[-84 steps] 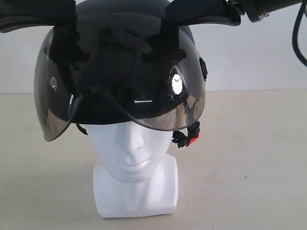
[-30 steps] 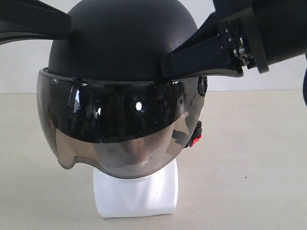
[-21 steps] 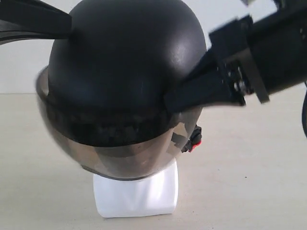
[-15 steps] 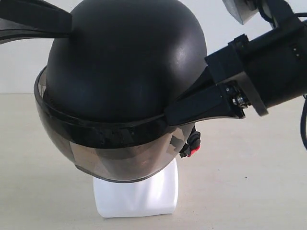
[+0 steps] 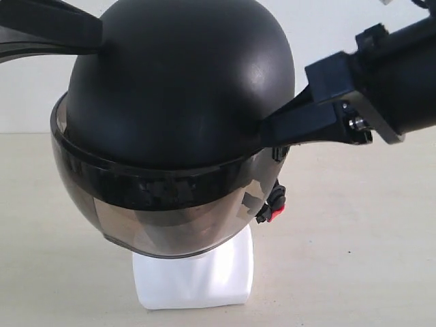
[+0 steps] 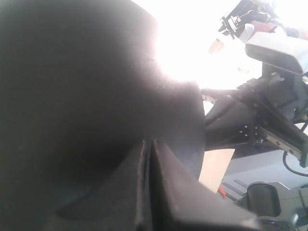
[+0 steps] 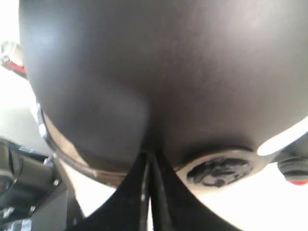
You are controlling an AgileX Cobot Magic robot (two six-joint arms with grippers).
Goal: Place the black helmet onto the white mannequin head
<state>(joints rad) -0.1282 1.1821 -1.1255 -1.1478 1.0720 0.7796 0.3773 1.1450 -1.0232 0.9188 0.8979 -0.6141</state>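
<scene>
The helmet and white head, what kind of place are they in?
Probably a robot test lab: black robot arms against the helmet, a white head on a plain beige table, a blank white wall.

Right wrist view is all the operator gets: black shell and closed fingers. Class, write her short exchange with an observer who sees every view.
Operator: Is the helmet over the head?
Observer: Yes. In the exterior view the black helmet covers the white mannequin head; only its base shows below the visor.
Operator: Where is the other arm?
Observer: The left gripper is shut, tips against the shell's opposite side.
</scene>
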